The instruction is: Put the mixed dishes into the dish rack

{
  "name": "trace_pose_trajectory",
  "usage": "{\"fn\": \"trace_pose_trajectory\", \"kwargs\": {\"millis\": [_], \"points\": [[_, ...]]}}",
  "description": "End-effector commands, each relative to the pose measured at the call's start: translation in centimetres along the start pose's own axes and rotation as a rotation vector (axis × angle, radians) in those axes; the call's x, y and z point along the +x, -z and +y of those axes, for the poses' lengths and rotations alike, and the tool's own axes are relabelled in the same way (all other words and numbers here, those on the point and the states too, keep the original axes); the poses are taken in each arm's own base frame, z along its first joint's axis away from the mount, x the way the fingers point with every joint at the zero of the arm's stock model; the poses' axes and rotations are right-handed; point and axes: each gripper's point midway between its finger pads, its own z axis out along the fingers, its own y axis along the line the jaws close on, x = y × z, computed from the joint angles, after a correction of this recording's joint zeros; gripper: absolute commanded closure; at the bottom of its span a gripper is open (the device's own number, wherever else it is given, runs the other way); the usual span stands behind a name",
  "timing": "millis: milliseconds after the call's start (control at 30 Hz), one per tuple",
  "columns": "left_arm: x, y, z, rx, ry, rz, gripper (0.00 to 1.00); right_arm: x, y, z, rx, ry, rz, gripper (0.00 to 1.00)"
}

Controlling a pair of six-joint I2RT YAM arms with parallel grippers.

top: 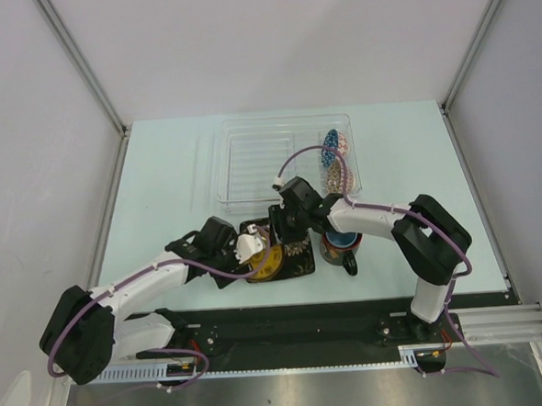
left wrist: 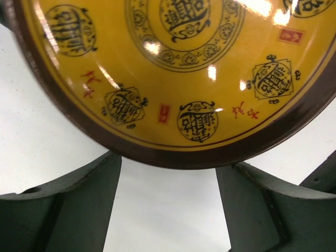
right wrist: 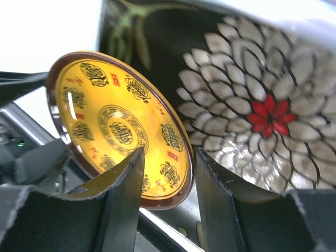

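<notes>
Down at the bottom of the overhead view, my left gripper [left wrist: 168, 173] reaches in low from the lower left. Its jaws are wide apart (the yellow plate's rim lies right at its tips; whether it touches, I can't say). My right gripper [right wrist: 169, 157] comes in from the right, wrist bent down, fingers still part open around the yellow plate's rim. The plate is tipped up on edge over the dark square plate [right wrist: 262, 105] at frame centre. Just right of them, the mug [top: 340, 245] waits on the table [top: 168, 182]. Farther up, the dish rack [top: 224, 164] holds some patterned dishes [top: 332, 149], at its right end. At least two loaded, I reckon, with both plates and the mug left.
</notes>
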Motion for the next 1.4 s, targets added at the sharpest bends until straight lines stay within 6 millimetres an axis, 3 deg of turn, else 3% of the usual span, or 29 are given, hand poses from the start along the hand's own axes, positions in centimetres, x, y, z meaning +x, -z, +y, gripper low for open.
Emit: {"fn": "trace_pose_trajectory", "kwargs": {"millis": [0, 533, 933, 1167, 1267, 1367], "points": [[-4.3, -0.1, 1.5, -0.042, -0.008, -0.154, 0.24, -1.4, 3.0, 9.0, -0.327, 0.028, -0.012, 0.54], [-5.1, -0.4, 1.8, -0.045, -0.009, -0.175, 0.24, -0.2, 3.9, 12.9, -0.547, 0.046, 0.074, 0.54], [-5.8, 0.4, 2.4, -0.078, -0.005, -0.207, 0.25, 0.2, 2.8, 12.8, -0.556, 0.02, 0.095, 0.57], [-5.4, 0.1, 2.2, -0.073, 0.011, -0.199, 0.25, 0.7, 1.7, 11.5, -0.508, 0.014, 0.113, 0.57], [-6.2, 1.4, 3.0, -0.106, 0.02, -0.218, 0.26, 0.6, 1.8, 11.1, -0.489, 0.023, 0.109, 0.55], [-7.8, 4.0, 4.3, -0.142, 0.038, -0.262, 0.26, 0.2, 2.4, 11.2, -0.489, 0.029, 0.092, 0.53]]}}
